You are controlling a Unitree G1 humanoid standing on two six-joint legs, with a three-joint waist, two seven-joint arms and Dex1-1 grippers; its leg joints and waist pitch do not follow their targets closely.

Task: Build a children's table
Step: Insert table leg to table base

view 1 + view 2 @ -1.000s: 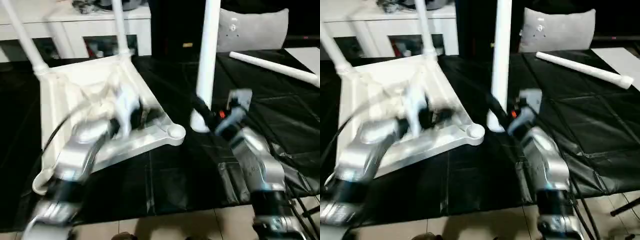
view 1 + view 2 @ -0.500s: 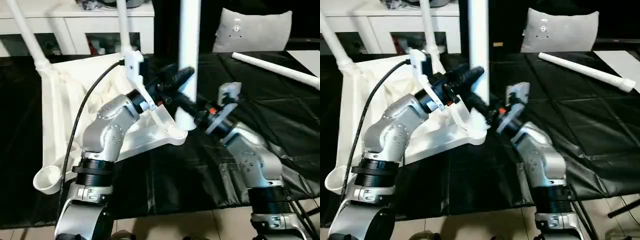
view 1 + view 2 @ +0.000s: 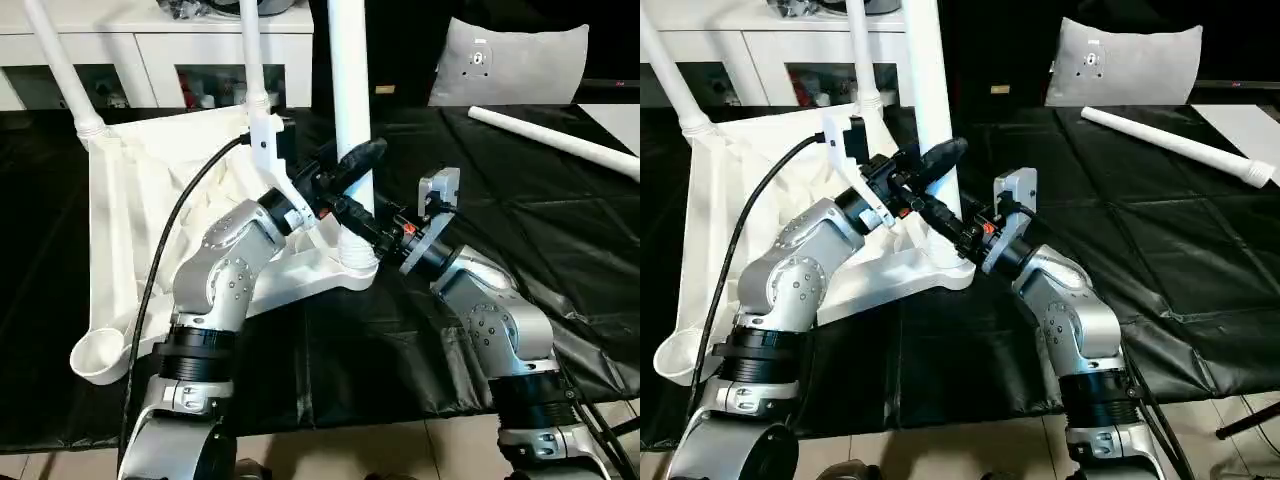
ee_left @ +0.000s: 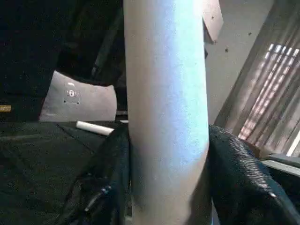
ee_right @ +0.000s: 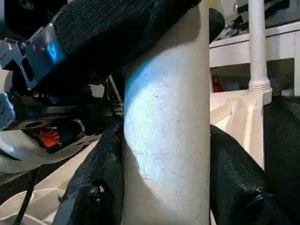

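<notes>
Presently, scene as I find it:

Children's table (image 3: 130,210): upside down on the black-covered tabletop (image 3: 560,210), ribbed underside facing up, tilted a little.
Fitted legs: two already upright in the far corner sockets, one far left (image 3: 62,70), one behind my left arm (image 3: 252,60).
Third leg (image 3: 348,80): standing upright, its foot at the near corner socket (image 3: 355,262); whether it is fully seated I cannot tell.
My left end effector (image 3: 345,172): black fingers (image 4: 105,178) clamped on either side of the third leg, higher up.
My right end effector (image 3: 362,222): clamped on the same leg, lower, just above the socket; fingers (image 5: 243,178) pressed to both sides of it.
Fourth leg (image 3: 555,138): lying flat on the tabletop, far right, well apart.
Near left socket (image 3: 100,352): empty.
Grey cushion (image 3: 510,65): beyond the loose leg.
White cabinet (image 3: 170,60): behind the table.
</notes>
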